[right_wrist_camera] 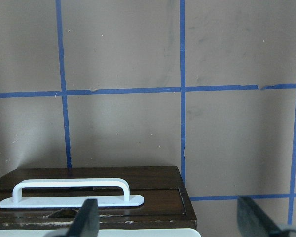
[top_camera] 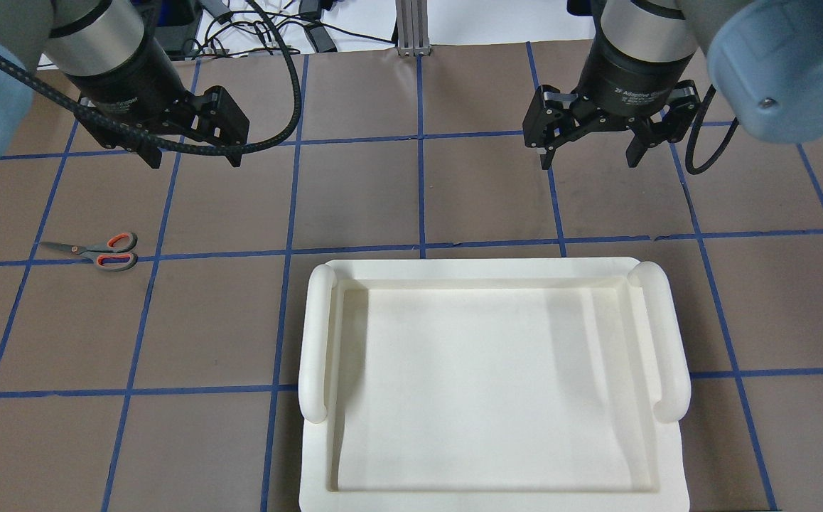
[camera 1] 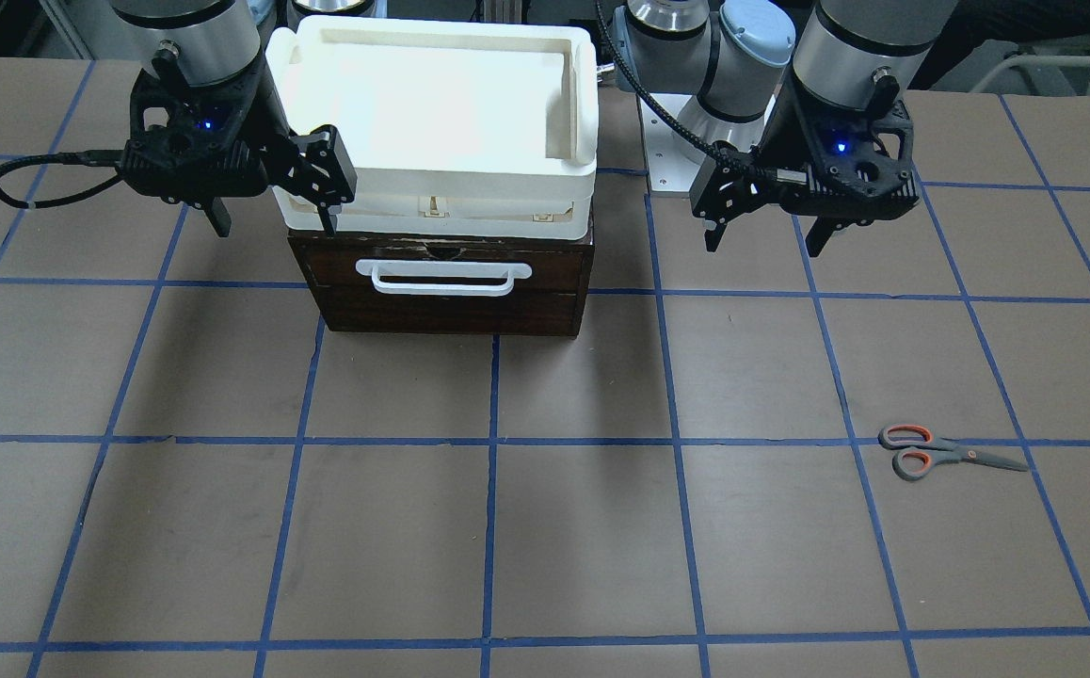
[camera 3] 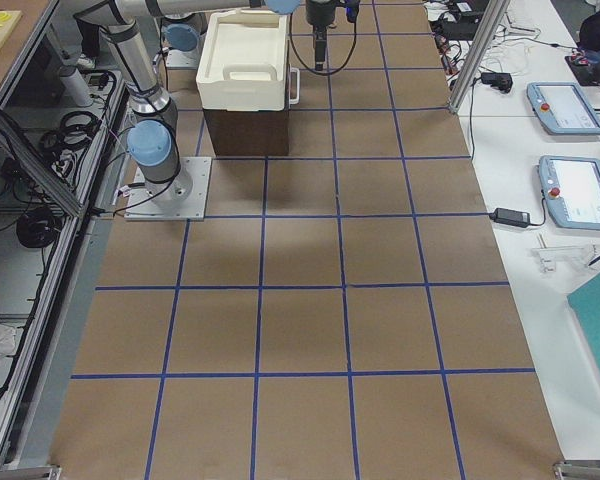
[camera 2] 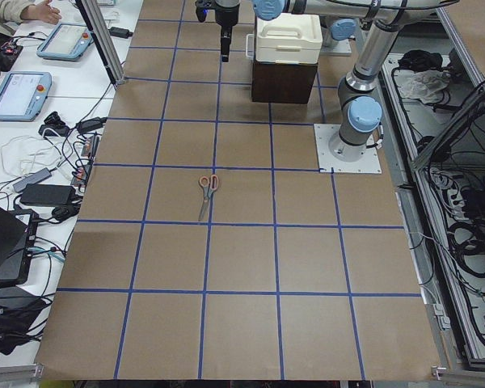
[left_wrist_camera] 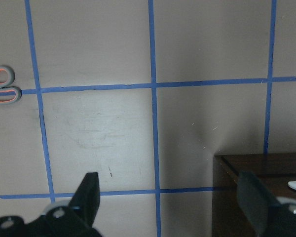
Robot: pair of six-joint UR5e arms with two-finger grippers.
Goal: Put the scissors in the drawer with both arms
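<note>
The scissors (camera 1: 950, 452) lie flat on the brown table, closed, grey handles lined orange; they also show in the overhead view (top_camera: 95, 250), the exterior left view (camera 2: 208, 190), and their handles in the left wrist view (left_wrist_camera: 2, 86). The dark brown drawer (camera 1: 446, 282) is shut, its white bar handle (right_wrist_camera: 71, 190) facing the operators' side. My left gripper (camera 1: 761, 247) is open and empty, hovering beside the drawer and well short of the scissors (top_camera: 193, 162). My right gripper (camera 1: 277, 229) is open and empty, hovering at the drawer's other front corner (top_camera: 588, 163).
A cream-white plastic tray (camera 1: 573, 113) sits on top of the drawer box and fills the overhead view's lower middle (top_camera: 319, 334). The left arm's white base plate (camera 1: 667, 160) stands beside the drawer. Blue tape lines grid the table.
</note>
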